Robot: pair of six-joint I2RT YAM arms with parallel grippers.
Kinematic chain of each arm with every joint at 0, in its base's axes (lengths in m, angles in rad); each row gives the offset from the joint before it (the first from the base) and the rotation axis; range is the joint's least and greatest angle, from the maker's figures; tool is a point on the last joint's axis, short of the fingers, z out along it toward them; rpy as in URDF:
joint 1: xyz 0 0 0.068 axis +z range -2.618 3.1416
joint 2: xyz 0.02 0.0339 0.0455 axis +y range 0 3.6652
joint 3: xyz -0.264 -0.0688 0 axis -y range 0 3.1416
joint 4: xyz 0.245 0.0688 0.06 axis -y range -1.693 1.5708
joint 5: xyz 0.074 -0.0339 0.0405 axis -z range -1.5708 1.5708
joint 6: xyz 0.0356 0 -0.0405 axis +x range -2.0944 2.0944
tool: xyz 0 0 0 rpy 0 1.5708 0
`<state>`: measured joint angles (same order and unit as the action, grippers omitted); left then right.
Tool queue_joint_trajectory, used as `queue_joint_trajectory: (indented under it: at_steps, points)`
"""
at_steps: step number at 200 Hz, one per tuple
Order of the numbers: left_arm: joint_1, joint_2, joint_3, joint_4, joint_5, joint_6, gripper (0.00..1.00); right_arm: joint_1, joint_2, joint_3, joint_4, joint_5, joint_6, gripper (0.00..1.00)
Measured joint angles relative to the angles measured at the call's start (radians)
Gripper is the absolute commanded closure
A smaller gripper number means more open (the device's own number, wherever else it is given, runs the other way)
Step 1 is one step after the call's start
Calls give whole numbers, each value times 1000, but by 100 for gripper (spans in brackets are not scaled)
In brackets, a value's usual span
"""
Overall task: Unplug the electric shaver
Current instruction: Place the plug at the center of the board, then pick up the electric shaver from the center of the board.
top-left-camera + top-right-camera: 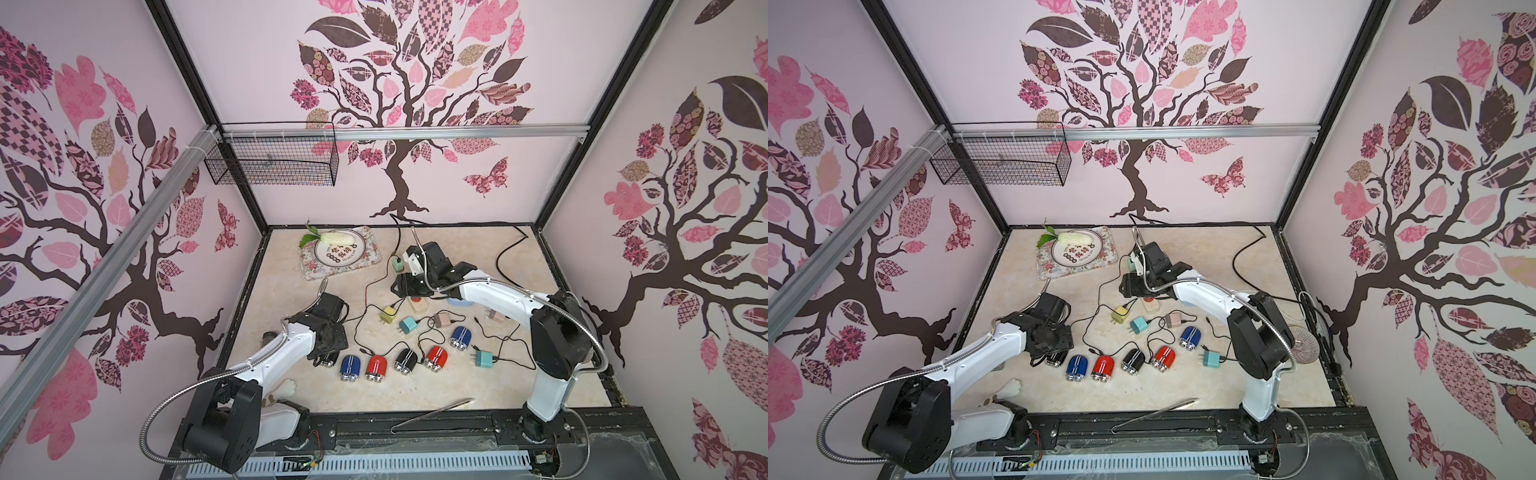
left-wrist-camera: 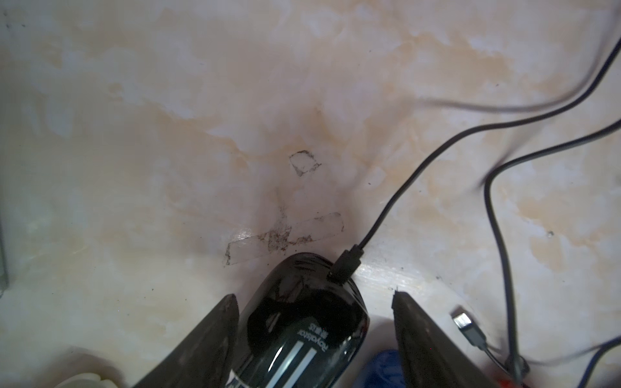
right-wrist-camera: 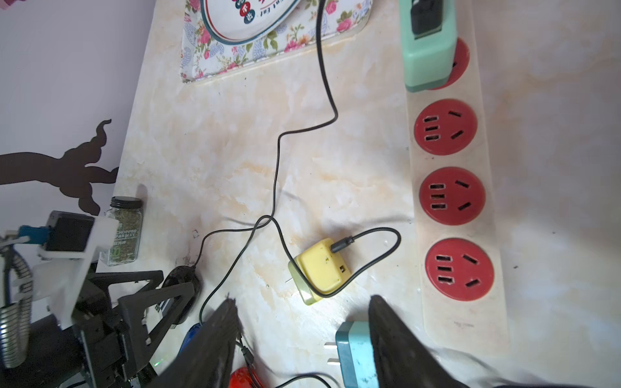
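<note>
**Left gripper** [image 2: 314, 297]: claw spread, astride the black shaver [image 2: 302, 322]. One finger [image 2: 215, 336] sits just beside the shaver's flank, and contact cannot be told. The other finger stands clear. Nothing is pinched.

**Black shaver**: lies flat on the marble-pattern table [image 1: 457, 390], near left, under the left gripper in both top views [image 1: 328, 359]. It is the leftmost of the row.

**Charging cable** [image 2: 396, 198]: black. Its plug [image 2: 344, 268] is seated in the black shaver's rounded end.

**Right gripper** [image 3: 304, 299]: claw spread and holding nothing, over the table centre-far, just left of the power strip [image 3: 487, 161].

**Power strip**: white, with red round sockets. A green adapter [image 3: 426, 50] is plugged into the far socket, and three sockets are free.

**Loose adapters**:
- yellow adapter [image 3: 319, 268], cable attached, on the table ahead of the right gripper
- teal adapter [image 3: 353, 352], just beside one finger of the right gripper

**Other shavers**, near centre, left to right:
- blue shaver [image 1: 351, 368]
- red shaver [image 1: 376, 368]
- second black shaver [image 1: 405, 360]
- second red shaver [image 1: 435, 358]
- second blue shaver [image 1: 460, 336]

**Floral tray** [image 1: 365, 262]: far left, bearing a plate [image 1: 336, 259].

**Parsley jar** [image 3: 122, 231]: on its side at the left table edge.

**Wire basket** [image 1: 270, 162]: hung on the back wall.
</note>
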<state>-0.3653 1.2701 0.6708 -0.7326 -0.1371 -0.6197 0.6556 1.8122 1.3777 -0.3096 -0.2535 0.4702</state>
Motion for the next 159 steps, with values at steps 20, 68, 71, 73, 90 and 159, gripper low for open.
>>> queue_joint_trajectory:
  at_steps: [20, 68, 71, 73, 90, 159]
  points:
    - [-10, 0, -5, 3, 0, -5, 25, 9, -2, -6, -9, 14, 1, 35]
    - [-43, -13, -17, 4, -2, -24, 25, 28, -2, -16, -14, 18, 5, 35]
    - [-47, -13, -17, 3, -2, -27, 25, 29, -2, -18, -12, 18, 5, 35]
    - [-50, -13, -17, 2, -3, -29, 25, 29, -2, -19, -11, 18, 5, 35]
    - [-66, -15, -18, -3, -12, -41, 25, 31, -2, -31, -1, 17, 6, 35]
    - [-104, -21, -39, -38, -55, -101, 25, 31, -2, -64, 18, 13, 10, 34]
